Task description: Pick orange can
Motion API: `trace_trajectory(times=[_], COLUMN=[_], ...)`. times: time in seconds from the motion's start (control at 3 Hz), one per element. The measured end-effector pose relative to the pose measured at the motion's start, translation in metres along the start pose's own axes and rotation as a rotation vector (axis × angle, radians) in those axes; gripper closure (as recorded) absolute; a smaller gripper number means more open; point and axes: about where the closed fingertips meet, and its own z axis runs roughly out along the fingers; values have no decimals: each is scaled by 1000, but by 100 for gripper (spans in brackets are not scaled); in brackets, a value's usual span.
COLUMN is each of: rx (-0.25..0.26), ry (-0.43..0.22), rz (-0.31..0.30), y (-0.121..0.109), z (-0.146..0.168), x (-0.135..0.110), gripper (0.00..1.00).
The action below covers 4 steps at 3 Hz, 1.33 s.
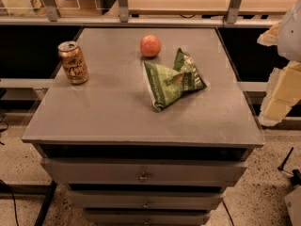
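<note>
Target, the orange can (73,62), stands upright at the far left of the surface (117,121); it looks light, thin-walled and slick, so a mid-body side grasp seems best, and its dark print is unreadable. Rightward lie a round fruit (150,45) and green bag (175,80); the end effector (281,91) hangs beyond the right edge, its grip open.
</note>
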Motion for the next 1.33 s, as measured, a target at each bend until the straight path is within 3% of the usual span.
trace_trajectory(times=[0.33,0.67,1.33], rx=[3,-22,-122], ry=[-3,-34,-163], rz=[-4,-73,-209], y=[-1,-7,-18], z=[0,12,54], x=[-3,-44,-175], gripper=[0,0,0])
